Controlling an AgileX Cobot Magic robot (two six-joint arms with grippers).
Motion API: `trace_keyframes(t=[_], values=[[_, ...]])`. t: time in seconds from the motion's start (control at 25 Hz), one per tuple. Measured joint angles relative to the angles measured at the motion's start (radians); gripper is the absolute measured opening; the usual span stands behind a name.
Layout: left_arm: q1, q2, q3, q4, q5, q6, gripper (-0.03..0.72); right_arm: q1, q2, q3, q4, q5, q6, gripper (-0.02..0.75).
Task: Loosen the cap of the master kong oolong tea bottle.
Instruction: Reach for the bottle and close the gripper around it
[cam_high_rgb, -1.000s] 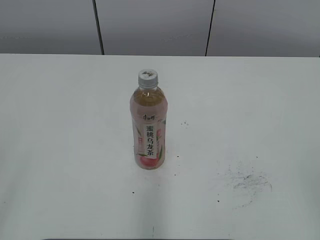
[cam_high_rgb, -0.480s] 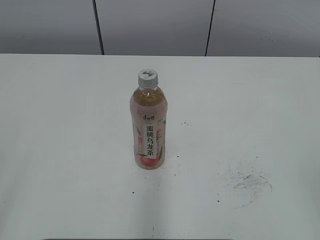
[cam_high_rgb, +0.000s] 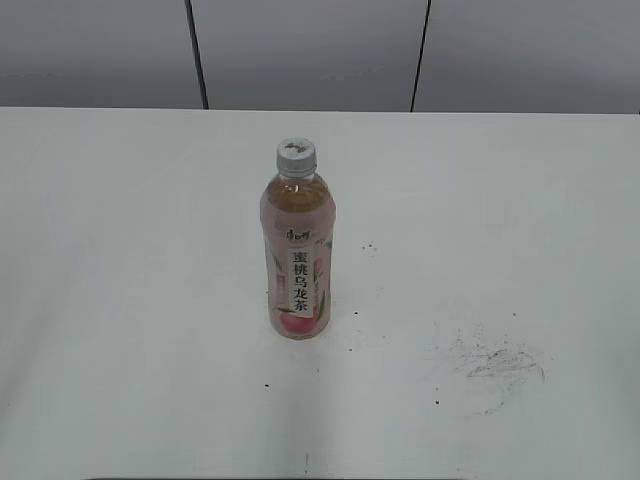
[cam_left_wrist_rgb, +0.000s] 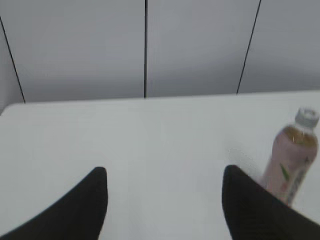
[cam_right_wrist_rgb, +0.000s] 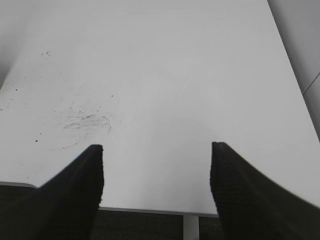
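The master kong oolong tea bottle (cam_high_rgb: 297, 262) stands upright near the middle of the white table (cam_high_rgb: 120, 300), its pink-white label facing the exterior camera. Its silvery-grey ribbed cap (cam_high_rgb: 296, 153) sits on the neck. The bottle also shows in the left wrist view (cam_left_wrist_rgb: 291, 159) at the right edge, with the cap (cam_left_wrist_rgb: 307, 116) on top. My left gripper (cam_left_wrist_rgb: 164, 175) is open and empty, to the left of the bottle and apart from it. My right gripper (cam_right_wrist_rgb: 156, 152) is open and empty above the table's near edge. Neither gripper shows in the exterior view.
A dark scuff mark (cam_high_rgb: 495, 362) lies on the table right of the bottle; it also shows in the right wrist view (cam_right_wrist_rgb: 85, 121). Small dark specks are scattered round it. A grey panelled wall (cam_high_rgb: 310, 50) stands behind the table's far edge.
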Motion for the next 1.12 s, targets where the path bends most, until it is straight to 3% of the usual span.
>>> trace_keyframes(t=[0.64, 0.92, 1.12], values=[[-0.019, 0.625, 0.189, -0.128, -0.934, -0.034, 0.438, 0.0, 0.0, 0.0, 0.0, 0.0, 0.0, 0.503], [-0.138, 1.028, 0.189, -0.016, -1.36, -0.055, 0.438, 0.0, 0.0, 0.0, 0.0, 0.0, 0.0, 0.503], [-0.173, 1.318, 0.189, 0.071, -1.758, -0.117, 0.438, 0.0, 0.0, 0.0, 0.0, 0.0, 0.0, 0.503]])
